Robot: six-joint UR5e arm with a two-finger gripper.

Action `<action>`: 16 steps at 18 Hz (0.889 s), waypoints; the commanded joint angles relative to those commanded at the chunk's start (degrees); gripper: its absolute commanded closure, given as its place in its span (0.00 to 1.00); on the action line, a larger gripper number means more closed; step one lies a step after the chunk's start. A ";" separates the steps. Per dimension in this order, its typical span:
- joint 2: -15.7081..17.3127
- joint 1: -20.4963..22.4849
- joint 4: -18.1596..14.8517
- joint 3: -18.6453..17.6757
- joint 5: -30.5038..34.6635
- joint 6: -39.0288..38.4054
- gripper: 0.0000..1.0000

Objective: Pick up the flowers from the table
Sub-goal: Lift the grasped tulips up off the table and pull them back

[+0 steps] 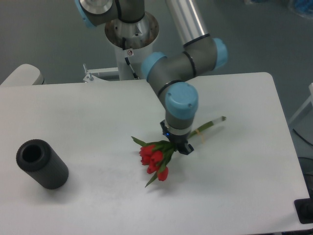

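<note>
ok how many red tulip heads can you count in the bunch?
5 visible in the flowers: one uppermost, two side by side just left of the gripper, one below them, one lowest at the bunch's tip.

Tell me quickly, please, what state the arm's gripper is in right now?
Gripper: closed on the stems of the bunch of red tulips with green leaves, holding it.

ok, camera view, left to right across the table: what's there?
black cylinder → red tulip heads → tool, clamped on the bunch → stem ends sticking out to the right.
</note>
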 joint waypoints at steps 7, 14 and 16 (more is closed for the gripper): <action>-4.40 0.44 -2.21 7.92 -0.09 0.00 1.00; -8.80 0.44 -2.03 13.20 0.00 0.00 1.00; -9.32 0.53 -2.21 13.90 0.00 0.00 1.00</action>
